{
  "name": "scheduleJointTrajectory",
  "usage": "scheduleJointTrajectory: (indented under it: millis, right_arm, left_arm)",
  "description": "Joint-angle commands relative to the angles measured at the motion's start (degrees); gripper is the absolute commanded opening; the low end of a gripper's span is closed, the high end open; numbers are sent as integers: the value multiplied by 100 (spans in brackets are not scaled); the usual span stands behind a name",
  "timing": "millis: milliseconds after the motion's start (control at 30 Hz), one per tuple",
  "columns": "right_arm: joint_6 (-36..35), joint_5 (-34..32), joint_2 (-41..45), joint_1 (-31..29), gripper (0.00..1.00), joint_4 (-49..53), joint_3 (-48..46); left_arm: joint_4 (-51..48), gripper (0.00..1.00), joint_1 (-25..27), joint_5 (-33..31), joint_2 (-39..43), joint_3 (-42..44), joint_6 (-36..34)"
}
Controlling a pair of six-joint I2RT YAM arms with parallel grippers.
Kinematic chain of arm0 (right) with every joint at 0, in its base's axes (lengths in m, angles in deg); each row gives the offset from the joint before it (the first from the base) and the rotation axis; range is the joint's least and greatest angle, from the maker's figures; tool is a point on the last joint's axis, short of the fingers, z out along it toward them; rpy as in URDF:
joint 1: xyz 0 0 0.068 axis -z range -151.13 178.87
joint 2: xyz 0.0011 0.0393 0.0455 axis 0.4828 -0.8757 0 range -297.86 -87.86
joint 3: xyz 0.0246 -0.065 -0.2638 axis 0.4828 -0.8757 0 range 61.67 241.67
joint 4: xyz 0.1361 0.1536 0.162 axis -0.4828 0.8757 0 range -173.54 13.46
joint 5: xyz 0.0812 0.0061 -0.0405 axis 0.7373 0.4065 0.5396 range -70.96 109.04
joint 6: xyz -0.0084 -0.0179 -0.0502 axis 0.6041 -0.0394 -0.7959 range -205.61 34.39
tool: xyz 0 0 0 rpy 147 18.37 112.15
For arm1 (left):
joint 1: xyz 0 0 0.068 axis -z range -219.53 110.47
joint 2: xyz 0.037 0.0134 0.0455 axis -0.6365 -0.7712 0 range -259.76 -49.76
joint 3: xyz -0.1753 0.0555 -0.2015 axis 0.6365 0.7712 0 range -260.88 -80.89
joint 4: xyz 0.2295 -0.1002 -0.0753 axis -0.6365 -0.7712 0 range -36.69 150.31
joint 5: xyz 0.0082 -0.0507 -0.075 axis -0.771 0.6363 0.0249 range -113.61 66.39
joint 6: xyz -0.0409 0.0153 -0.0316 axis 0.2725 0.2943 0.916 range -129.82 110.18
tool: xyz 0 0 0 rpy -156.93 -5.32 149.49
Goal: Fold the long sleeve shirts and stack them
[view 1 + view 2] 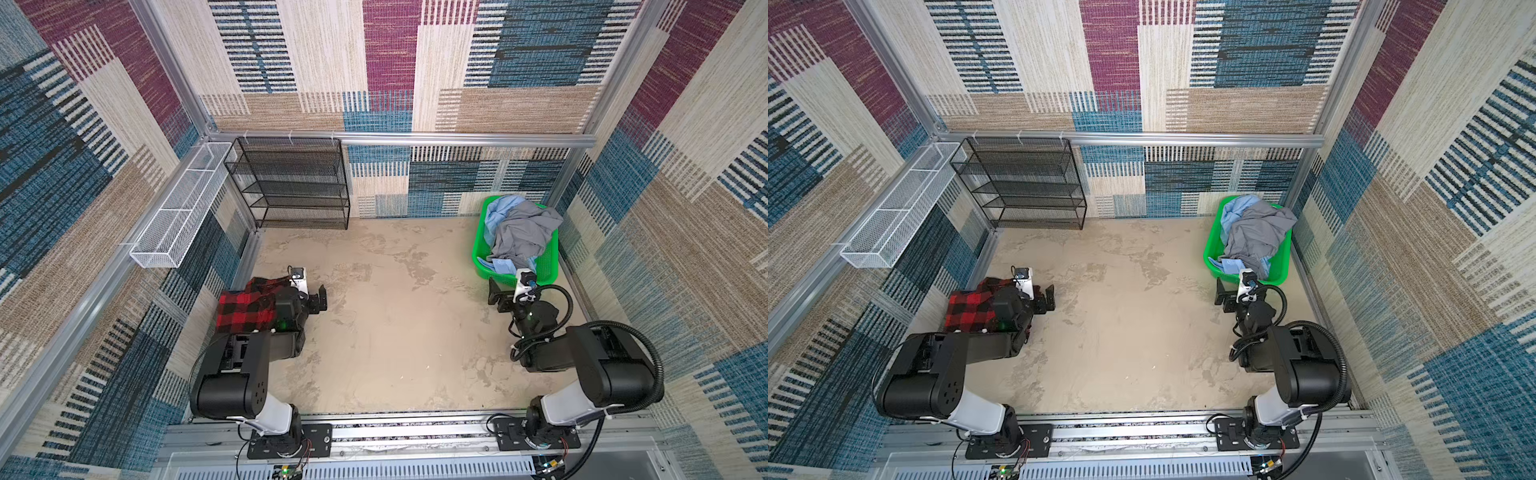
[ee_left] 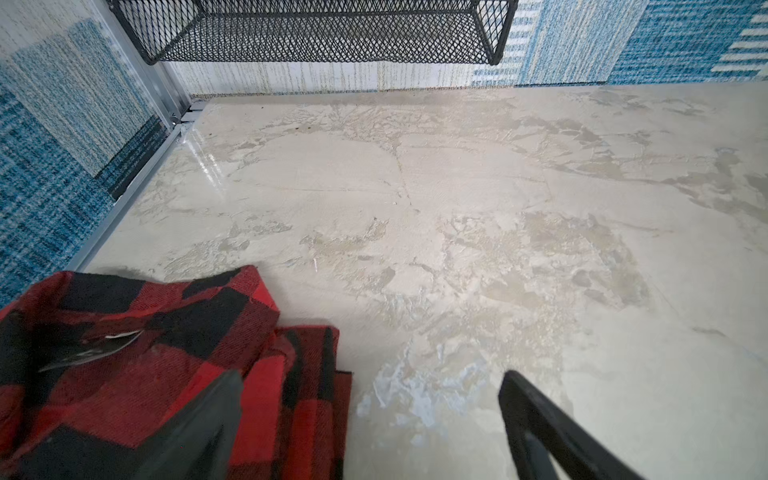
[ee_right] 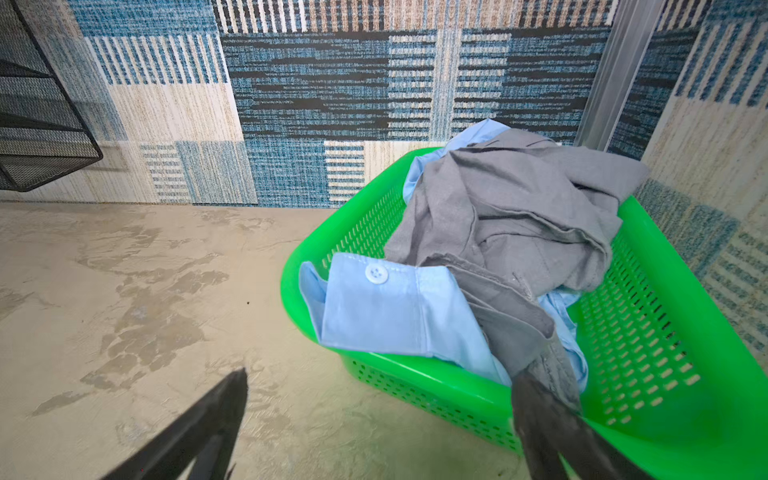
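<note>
A red-and-black plaid shirt (image 1: 245, 309) (image 1: 967, 309) lies bunched flat at the table's left edge, partly hidden under my left arm. My left gripper (image 1: 319, 299) (image 1: 1049, 298) hovers just right of it, open and empty. In the left wrist view one finger overlaps the plaid shirt (image 2: 124, 365), and bare table shows between the jaws of the gripper (image 2: 372, 376). A grey shirt (image 1: 525, 232) (image 3: 519, 216) lies crumpled on a light blue shirt (image 1: 500, 212) (image 3: 386, 307) in the green basket (image 1: 548, 266) (image 3: 415, 374). My right gripper (image 1: 498, 297) (image 3: 380, 374) stands open in front of the basket.
A black mesh shelf (image 1: 291, 183) (image 2: 328, 29) stands at the back left against the wall. A white wire basket (image 1: 178, 208) hangs on the left rail. The beige table (image 1: 395, 311) spreads between the arms. Carpeted walls close in three sides.
</note>
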Motion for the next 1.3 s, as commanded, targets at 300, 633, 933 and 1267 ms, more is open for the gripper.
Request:
scheduleJointTrajectory:
  millis: [300,633,933,1267]
  right_arm:
    - [-20,44,10,-5,100,-53,19]
    - [-13,41,10,2,100,-52,27]
    - [-158,-354,419,-212,100,380,124]
    - [2149,314,3174,-1397,100,3565,1919]
  left_arm:
    - [47,99,-10,20,3,-37,-79]
    - [47,99,-10,22,1,-36,-74]
    - [20,99,-45,55,-2,-53,-46]
    - [-2170,99,109,-258,1492,-936,484]
